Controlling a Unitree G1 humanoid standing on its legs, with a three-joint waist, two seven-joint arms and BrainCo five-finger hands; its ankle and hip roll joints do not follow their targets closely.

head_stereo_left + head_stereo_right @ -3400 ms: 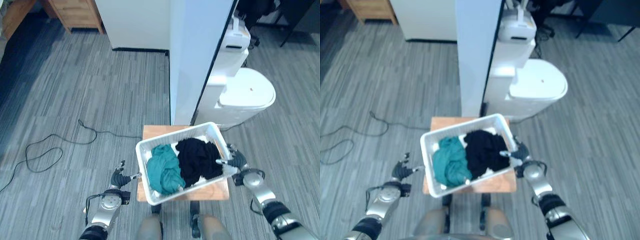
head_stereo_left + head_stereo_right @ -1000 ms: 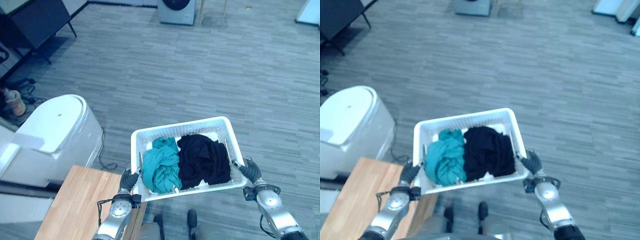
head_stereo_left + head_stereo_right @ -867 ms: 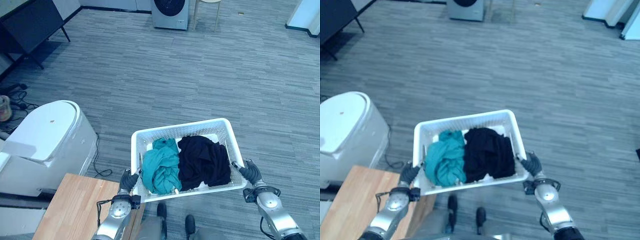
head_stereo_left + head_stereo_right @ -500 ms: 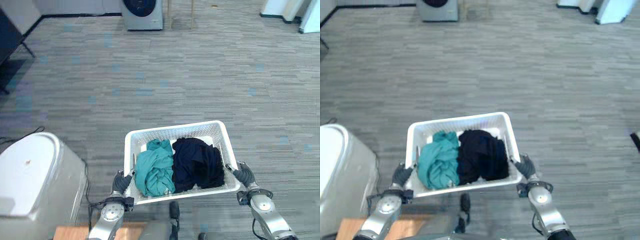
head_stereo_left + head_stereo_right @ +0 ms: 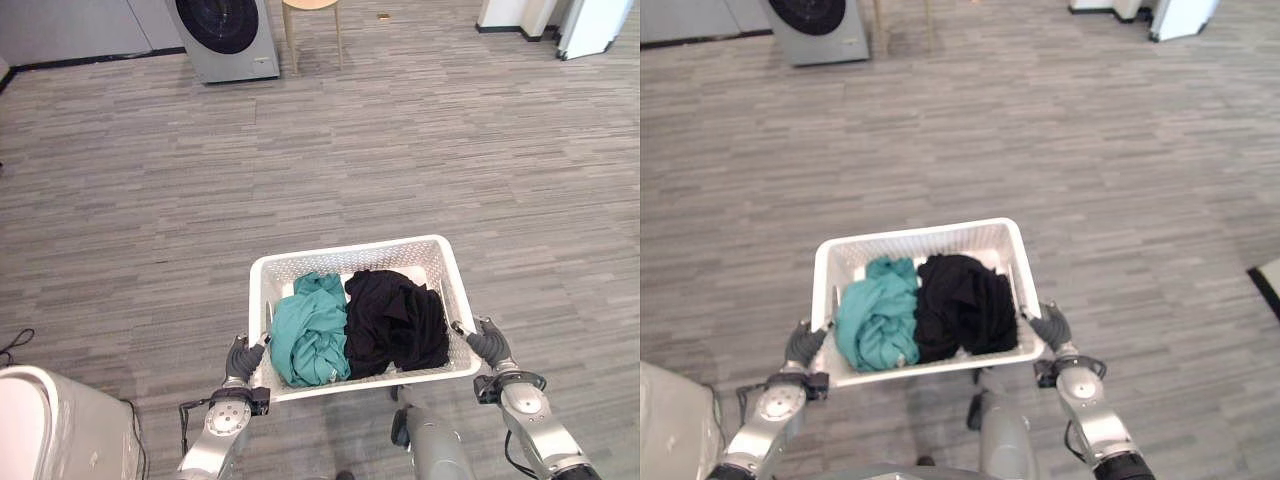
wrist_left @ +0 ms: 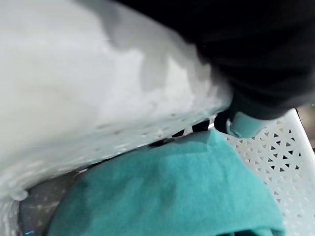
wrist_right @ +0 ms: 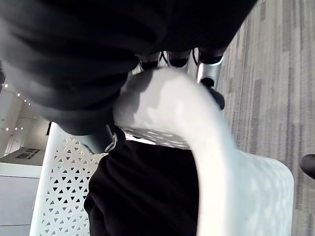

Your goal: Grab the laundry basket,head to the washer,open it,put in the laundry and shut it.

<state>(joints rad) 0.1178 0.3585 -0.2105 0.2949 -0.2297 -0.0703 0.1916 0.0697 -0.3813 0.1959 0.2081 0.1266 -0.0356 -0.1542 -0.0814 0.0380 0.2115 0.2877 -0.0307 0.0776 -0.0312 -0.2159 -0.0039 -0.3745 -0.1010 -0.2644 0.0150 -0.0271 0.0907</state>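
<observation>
A white lattice laundry basket (image 5: 350, 252) hangs in front of me above the floor, held level between both hands. Inside lie a teal garment (image 5: 308, 340) on the left and a black garment (image 5: 395, 322) on the right. My left hand (image 5: 240, 362) grips the basket's left rim, its thumb (image 6: 241, 123) curled over the edge beside the teal cloth (image 6: 162, 191). On the right rim my right hand (image 5: 483, 345) is clamped, thumb (image 7: 98, 140) inside by the black cloth (image 7: 147, 191). A grey front-loading washer (image 5: 225, 35) stands far ahead on the left, its round dark door closed.
A wooden stool (image 5: 310, 20) stands just right of the washer. A white rounded bin (image 5: 50, 430) sits at my near left. White furniture (image 5: 590, 20) stands at the far right. Grey plank floor (image 5: 420, 130) stretches between me and the washer.
The view has swung round: the wooden table has dropped out, the white bin has slid to the lower left, and the washer now shows closer. The basket stays held between both hands.
</observation>
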